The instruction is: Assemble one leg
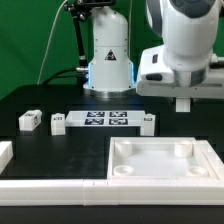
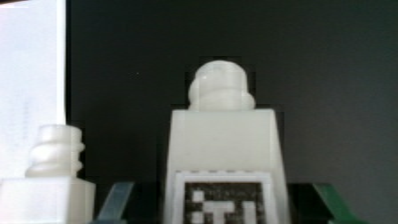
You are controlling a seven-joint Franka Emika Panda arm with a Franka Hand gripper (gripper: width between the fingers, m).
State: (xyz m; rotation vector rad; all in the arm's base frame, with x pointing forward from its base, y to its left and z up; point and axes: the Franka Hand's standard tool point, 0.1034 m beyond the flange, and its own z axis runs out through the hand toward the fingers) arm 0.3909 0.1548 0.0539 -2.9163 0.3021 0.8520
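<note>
One leg (image 2: pixel 224 140) sits inside the partly closed gripper (image 2: pixel 222 200), apparently gripped, with a second leg (image 2: pixel 54 165) just beside.

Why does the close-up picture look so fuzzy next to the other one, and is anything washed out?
Wrist view: soft throughout, the central leg has fuzzy edges, its tag is smeared, and the white surface beside it is blown out. Exterior view: sharper and evenly lit, though the tray glares white, detail showing only as faint shadows.
</note>
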